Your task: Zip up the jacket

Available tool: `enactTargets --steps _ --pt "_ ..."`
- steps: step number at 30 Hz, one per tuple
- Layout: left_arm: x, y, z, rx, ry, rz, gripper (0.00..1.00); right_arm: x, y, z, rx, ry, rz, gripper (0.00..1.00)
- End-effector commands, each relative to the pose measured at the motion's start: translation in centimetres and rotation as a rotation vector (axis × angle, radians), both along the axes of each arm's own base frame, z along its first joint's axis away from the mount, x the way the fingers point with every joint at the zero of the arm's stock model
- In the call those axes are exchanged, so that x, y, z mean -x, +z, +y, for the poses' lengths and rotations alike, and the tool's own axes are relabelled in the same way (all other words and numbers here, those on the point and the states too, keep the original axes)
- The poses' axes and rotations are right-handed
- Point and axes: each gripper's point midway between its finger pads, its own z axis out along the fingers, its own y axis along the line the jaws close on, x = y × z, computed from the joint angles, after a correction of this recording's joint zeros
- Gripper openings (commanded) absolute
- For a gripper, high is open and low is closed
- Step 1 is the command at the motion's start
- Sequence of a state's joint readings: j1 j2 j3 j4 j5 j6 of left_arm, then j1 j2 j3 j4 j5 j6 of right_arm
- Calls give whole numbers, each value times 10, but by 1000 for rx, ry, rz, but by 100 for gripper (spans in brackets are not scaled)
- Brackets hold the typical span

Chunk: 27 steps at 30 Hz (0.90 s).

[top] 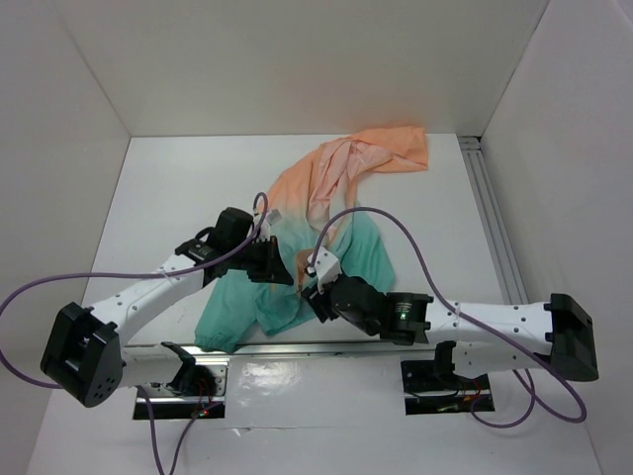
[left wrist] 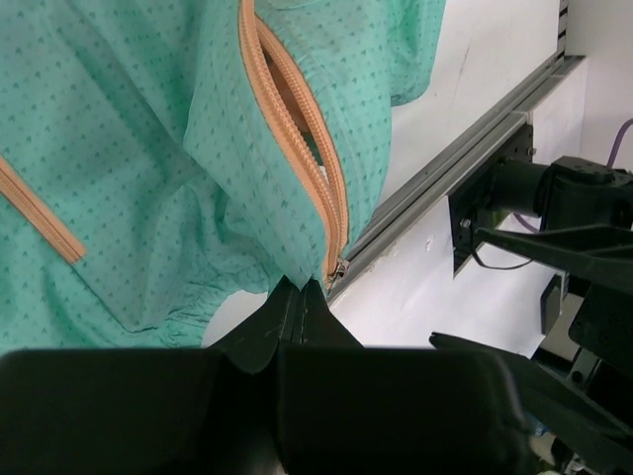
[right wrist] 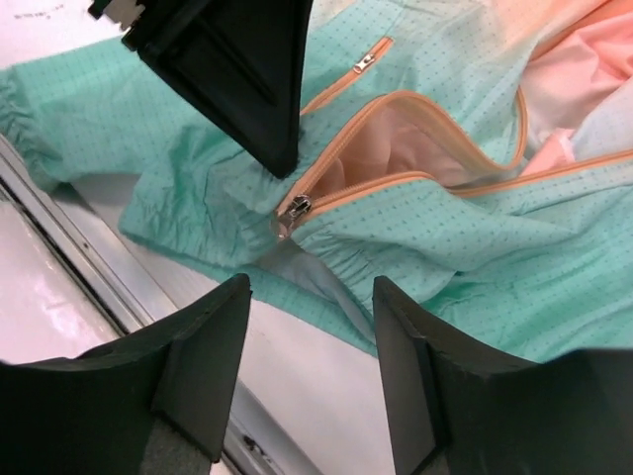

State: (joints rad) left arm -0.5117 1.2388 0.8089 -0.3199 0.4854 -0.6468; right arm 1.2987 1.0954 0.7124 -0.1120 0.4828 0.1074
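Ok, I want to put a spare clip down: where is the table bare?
The table is bare back-left, between the wall and the jacket, and on the right, between jacket and metal rail. Crowded near centre, where the left gripper and right gripper meet at the teal hem.

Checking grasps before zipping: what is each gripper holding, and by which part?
Left gripper pinches the jacket at its bottom hem beside the zipper base; right gripper is open, holding nothing.

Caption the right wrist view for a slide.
Open right gripper faces the zipper slider; left gripper pinches the jacket beside it.
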Motion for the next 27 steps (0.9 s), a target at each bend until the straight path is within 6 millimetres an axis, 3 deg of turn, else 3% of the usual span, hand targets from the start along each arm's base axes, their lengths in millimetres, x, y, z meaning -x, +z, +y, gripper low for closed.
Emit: enactTargets --steps 1,6,7,9,11,12,16,20,23,25,27 --pt "-3 15 -4 24 -46 -41 0 -12 17 3 -100 -87 51 60" --pt "5 17 -9 55 -112 -35 0 -30 21 3 -356 -100 308 63" --pt "8 19 -10 67 -139 -40 0 -24 17 2 -396 -85 370 66" --pt "9 16 -11 68 -154 -31 0 -38 22 -5 -484 -109 397 70" --pt "10 13 -12 67 -166 -24 0 -41 11 -11 -515 -112 447 71" --pt "11 11 -13 71 -173 -12 0 -44 17 -11 -568 -83 475 71" --pt "12 6 -13 66 -190 -4 0 -39 12 -8 -619 -16 572 72" --pt "6 6 -15 56 -181 -7 0 -43 -1 -14 -621 -71 626 72" --pt "1 0 -12 28 -159 -10 0 -56 -18 -29 -565 -218 622 71" --pt "-3 0 -13 21 -144 -6 0 -68 -31 -56 -515 -396 581 64" --pt "-3 -3 -13 19 -138 10 0 -75 -44 -83 -461 -544 549 64"
